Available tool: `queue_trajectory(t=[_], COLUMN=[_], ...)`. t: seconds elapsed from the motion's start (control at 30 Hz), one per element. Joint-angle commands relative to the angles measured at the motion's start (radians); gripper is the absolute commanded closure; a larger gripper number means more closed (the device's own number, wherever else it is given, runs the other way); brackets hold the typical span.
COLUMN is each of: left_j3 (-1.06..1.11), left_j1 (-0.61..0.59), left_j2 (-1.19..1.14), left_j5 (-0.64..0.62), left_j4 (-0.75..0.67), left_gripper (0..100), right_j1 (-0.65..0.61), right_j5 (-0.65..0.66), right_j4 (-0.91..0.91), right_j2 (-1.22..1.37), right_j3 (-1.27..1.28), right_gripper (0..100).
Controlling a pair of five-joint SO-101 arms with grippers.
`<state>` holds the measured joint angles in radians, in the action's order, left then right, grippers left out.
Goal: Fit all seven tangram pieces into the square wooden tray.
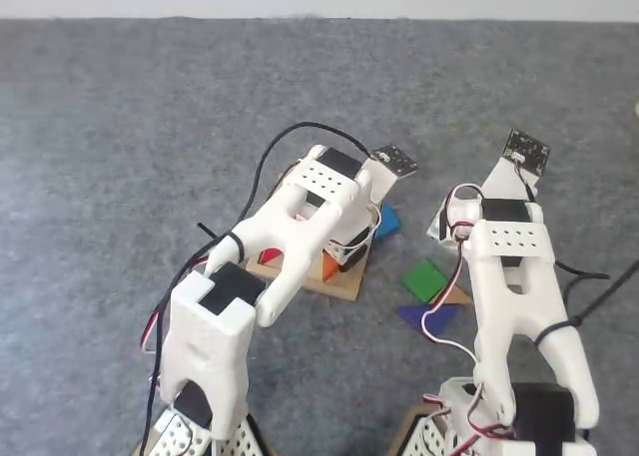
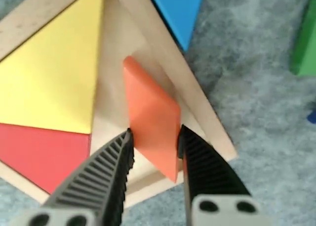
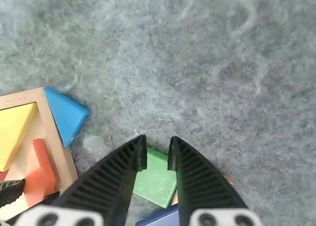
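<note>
The tray (image 2: 207,119) holds a yellow triangle (image 2: 49,77) and a red piece (image 2: 39,154). In the tray's corner, the left gripper (image 2: 154,137) pinches an orange piece (image 2: 148,105). A blue triangle (image 3: 66,114) lies just beside the tray's rim. A green square (image 3: 155,181) lies farther from the tray, under the slightly spread right gripper (image 3: 157,152).

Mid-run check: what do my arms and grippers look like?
The left arm and right arm are white plastic with black motors. A black cable loops over the left; red and white wires trail along the right. The left gripper and right gripper have black ribbed fingers.
</note>
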<state>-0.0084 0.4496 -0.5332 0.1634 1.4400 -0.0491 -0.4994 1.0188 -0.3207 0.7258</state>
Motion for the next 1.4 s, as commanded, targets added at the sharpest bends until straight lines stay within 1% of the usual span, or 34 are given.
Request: queue_trajectory(t=[0.0, 0.1, 0.17, 0.37, 0.67, 0.83, 1.0, 1.13, 1.27, 1.37], left_j3=[0.012, -0.001, 0.001, 0.062, 0.071, 0.114, 0.208, 0.257, 0.344, 0.420], left_j1=[0.000, -0.015, -0.029, -0.043, -0.044, -0.044, -0.060, -0.071, -0.064, -0.044], left_j2=[-0.049, -0.043, -0.015, 0.064, 0.103, 0.215, 0.328, 0.431, 0.535, 0.606], left_j5=[0.011, 0.011, 0.011, 0.014, 0.025, 0.021, -0.005, -0.026, -0.048, -0.109], left_j4=[0.023, 0.011, -0.006, -0.051, -0.057, -0.060, -0.123, -0.135, -0.192, -0.255], left_gripper=[90, 96, 98, 98, 98, 98, 98, 98, 98, 98], right_j1=[0.007, 0.007, 0.007, 0.007, 0.007, 0.008, 0.008, 0.008, 0.015, 0.073], right_j5=[0.018, 0.018, 0.018, 0.018, 0.018, 0.018, 0.018, 0.018, 0.018, 0.018], right_j4=[0.005, 0.005, 0.005, 0.005, 0.005, 0.005, 0.005, 0.005, 0.005, 0.005], right_j2=[-0.056, -0.056, -0.056, -0.056, -0.056, -0.056, -0.056, -0.056, -0.056, -0.070], right_j3=[-0.011, -0.011, -0.011, -0.011, -0.012, -0.014, -0.014, -0.014, -0.017, -0.035], right_gripper=[91.9, 91.9, 91.9, 91.9, 91.9, 91.9, 91.9, 91.9, 91.9, 91.9])
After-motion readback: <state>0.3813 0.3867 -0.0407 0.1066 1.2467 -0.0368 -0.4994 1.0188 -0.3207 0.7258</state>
